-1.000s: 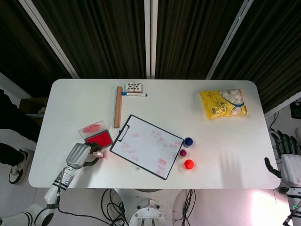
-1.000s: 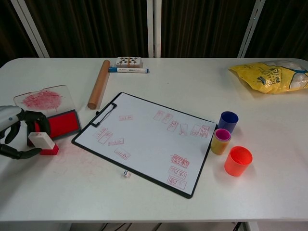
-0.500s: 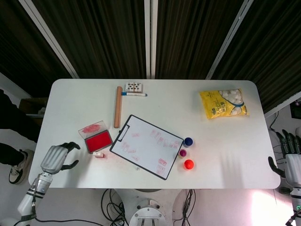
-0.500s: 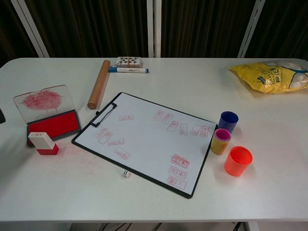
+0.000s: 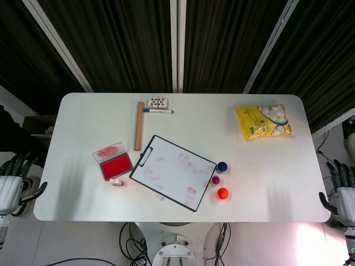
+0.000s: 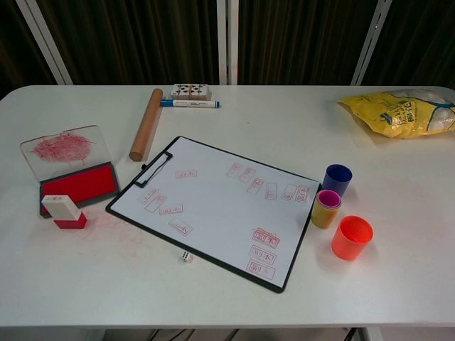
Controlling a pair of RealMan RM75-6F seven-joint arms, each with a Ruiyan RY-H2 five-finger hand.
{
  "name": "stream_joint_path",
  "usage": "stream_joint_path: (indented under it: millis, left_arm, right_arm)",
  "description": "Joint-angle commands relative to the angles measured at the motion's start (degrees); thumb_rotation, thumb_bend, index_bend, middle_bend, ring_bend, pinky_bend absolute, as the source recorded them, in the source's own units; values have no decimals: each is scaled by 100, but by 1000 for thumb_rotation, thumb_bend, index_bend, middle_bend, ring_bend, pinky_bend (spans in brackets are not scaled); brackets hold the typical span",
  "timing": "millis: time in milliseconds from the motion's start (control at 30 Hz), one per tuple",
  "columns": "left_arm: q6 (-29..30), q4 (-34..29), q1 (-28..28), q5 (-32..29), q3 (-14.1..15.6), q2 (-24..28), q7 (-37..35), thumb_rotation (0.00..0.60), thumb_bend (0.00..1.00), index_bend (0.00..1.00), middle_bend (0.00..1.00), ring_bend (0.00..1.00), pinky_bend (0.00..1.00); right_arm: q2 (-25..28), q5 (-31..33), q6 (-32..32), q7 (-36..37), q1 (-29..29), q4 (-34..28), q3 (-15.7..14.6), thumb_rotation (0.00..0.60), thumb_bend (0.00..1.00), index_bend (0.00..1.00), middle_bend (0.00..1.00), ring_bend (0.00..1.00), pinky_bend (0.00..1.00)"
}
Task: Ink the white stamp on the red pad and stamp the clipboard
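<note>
Withdrawn from the table since a second ago, when it curled round the white stamp, the left hand now hangs off the left table edge, fingers spread, holding nothing. Only the head view shows it; likewise the right hand, fingers apart and empty, beyond the right edge. The chest view alone resolves a small die just beside the clipboard's near edge. The stamp stands upright on the table, touching the near corner of the red pad, whose clear lid lies open behind. Three cups stand just right of the clipboard. Farther back lie a wooden roller, a marker and a yellow bag. Bare tabletop runs along the near edge.
</note>
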Motion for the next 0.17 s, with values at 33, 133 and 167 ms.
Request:
stream_joint_path:
  millis: [33,133,167]
  left_arm:
    - [-208,-262,10,35,47,192,7,0,204,163,67,81,193]
    - [-213,-272,-6,105,17,191,9,0,201,163,67,81,193]
    - [-230,-277,-16,119,3,190,-6,0,200,163,67,81,194]
  right_arm:
    - [5,35,21,-30,-30,-38,19,600,239,0,0,0,0]
    - [0,40,-5,-58,-27,-62,17,600,241,0,0,0,0]
    - [-3,39,-21,-71,-21,-72,16,600,241,0,0,0,0]
